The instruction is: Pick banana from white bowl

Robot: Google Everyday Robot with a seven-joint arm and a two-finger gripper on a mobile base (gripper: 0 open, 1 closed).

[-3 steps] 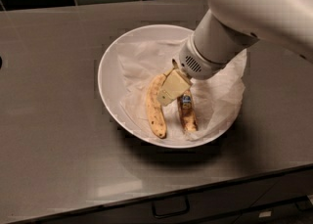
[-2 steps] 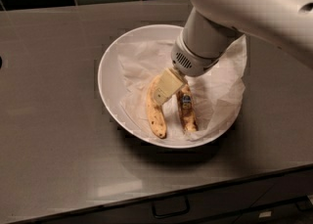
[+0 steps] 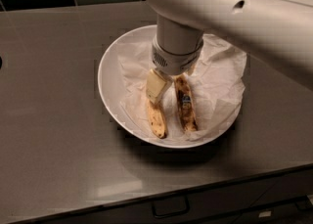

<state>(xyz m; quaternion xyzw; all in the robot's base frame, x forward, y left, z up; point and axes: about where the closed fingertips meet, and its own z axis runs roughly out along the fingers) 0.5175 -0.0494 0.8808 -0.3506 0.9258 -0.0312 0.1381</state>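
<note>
The white bowl [image 3: 104, 83] sits mid-frame on the grey worktop [image 3: 49, 130], lined with crumpled white paper [image 3: 220, 78]. Two bananas lie in it side by side, lengthwise toward the bottom of the frame. The yellower one [image 3: 157, 116] is on the left. The banana [image 3: 186, 105] on the right is browner, has dark patches and carries a small blue sticker.

Since the frames a second ago, the arm [image 3: 234, 8] has swung left and now fills more of the top of the frame. Its wrist stands more upright over the bowl's upper middle, where before it slanted in from the upper right. Both bananas lie where they did.

The pincer [image 3: 161, 83] hangs below the wrist inside the bowl, its pale lower part over the upper end of the yellower one. The banana lies just to the right of that pale part, and its upper end runs under the wrist, out of sight. Whether the pincer is spread or pressed together I cannot tell, nor whether it touches the banana.
</note>
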